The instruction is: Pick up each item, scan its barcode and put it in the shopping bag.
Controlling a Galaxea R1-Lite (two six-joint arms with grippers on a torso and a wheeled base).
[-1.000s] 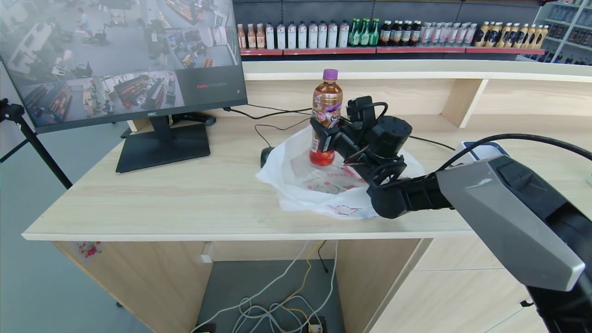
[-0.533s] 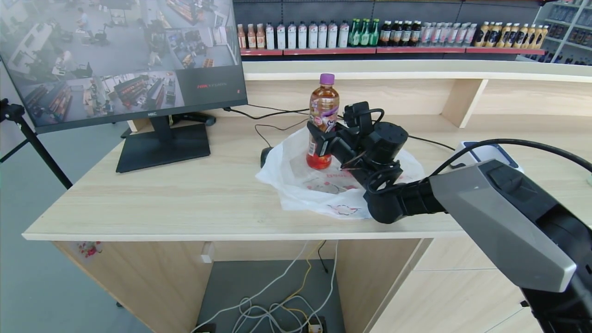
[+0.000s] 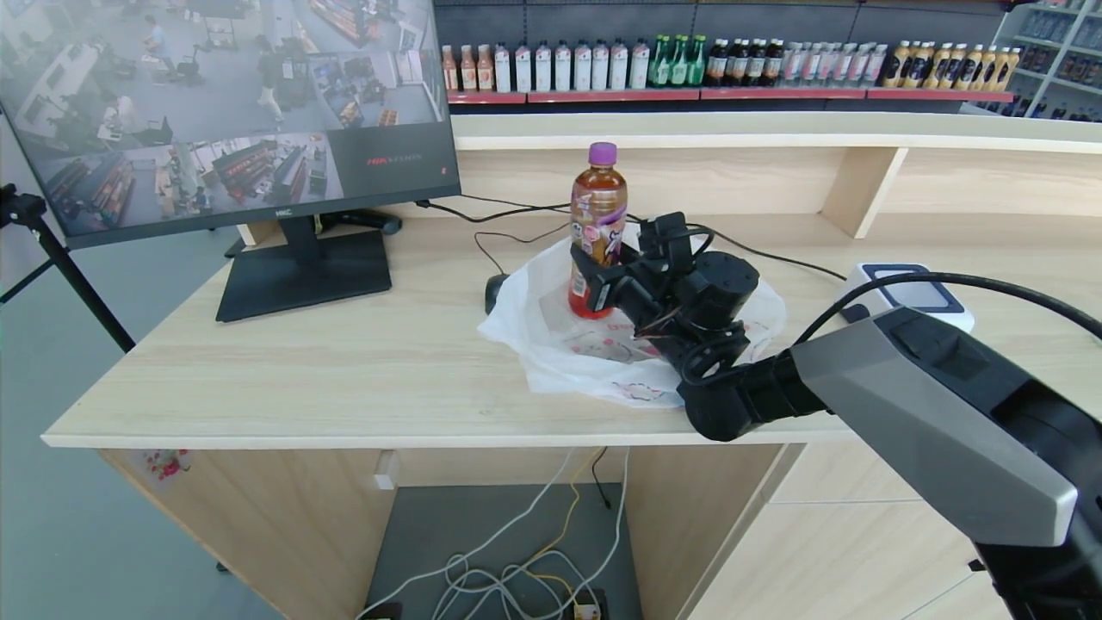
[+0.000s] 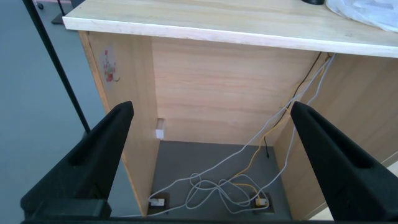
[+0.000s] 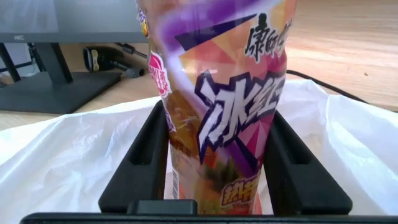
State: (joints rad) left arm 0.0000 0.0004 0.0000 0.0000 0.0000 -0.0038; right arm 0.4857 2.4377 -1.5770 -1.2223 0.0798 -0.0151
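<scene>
A bottle of amber drink point(image 3: 595, 226) with a purple cap and a colourful label stands upright over the white shopping bag point(image 3: 560, 331) on the counter. My right gripper point(image 3: 594, 269) is shut on the bottle's lower half, its black fingers point(image 5: 144, 155) on either side of the label point(image 5: 230, 118). The bottle's base is low over the bag; contact with the plastic cannot be made out. The bag point(image 5: 68, 155) lies spread and crumpled around the bottle. My left gripper point(image 4: 211, 155) hangs open at about counter height, facing the counter's underside and floor cables.
A monitor point(image 3: 224, 112) on a black stand occupies the counter's left. A black mouse point(image 3: 494, 289) and cables lie behind the bag. A white scanner point(image 3: 908, 297) sits at the right. A raised wooden ledge point(image 3: 775, 142) runs along the back, with shelves of bottles beyond.
My right gripper has lowered the bottle and shifted it slightly left, bringing it down onto the bag area. The scanner at the right has come more into sight.
</scene>
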